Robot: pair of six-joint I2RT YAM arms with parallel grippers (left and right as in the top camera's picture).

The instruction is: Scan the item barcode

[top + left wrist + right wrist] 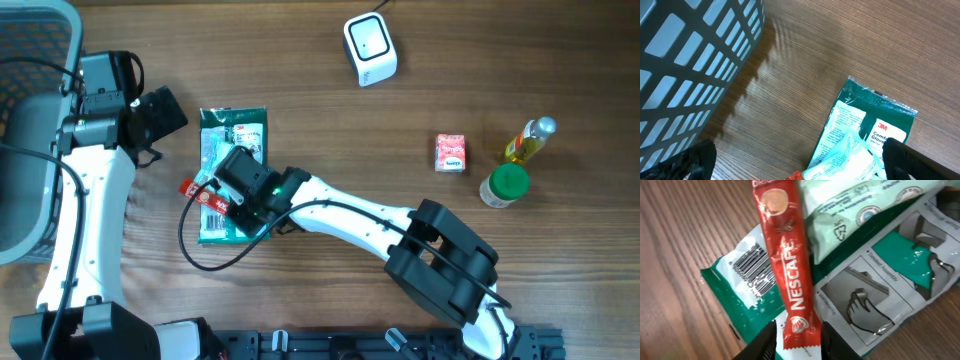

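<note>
Fingers (766, 342) of my right arm stand narrowed on either side of the lower end of the red Nescafé stick sachet (790, 265). One finger sits at the sachet's edge. Beside the other a thin strip of packaging shows, so I cannot tell whether the grip has closed on it. The sachet runs straight away from these fingers, lying flat on top of the green-and-white 3M glove packet (895, 255). The packet's printed barcode (752, 269) shows just beside the sachet, on the side towards bare wood.

Seen from overhead, sachet and packet lie on the wooden surface (350, 140) left of centre, with my right arm reaching across to them. The white barcode scanner (370, 48) stands well apart, near the far edge.

Fingers (920, 160) of my left arm are spread wide and hold nothing. They hang to the left of the far end of the glove packet, with the grey plastic basket (690, 65) close by.

A small red carton (451, 153), a yellow bottle (528, 142) and a green-lidded jar (503, 186) stand together at the right.
</note>
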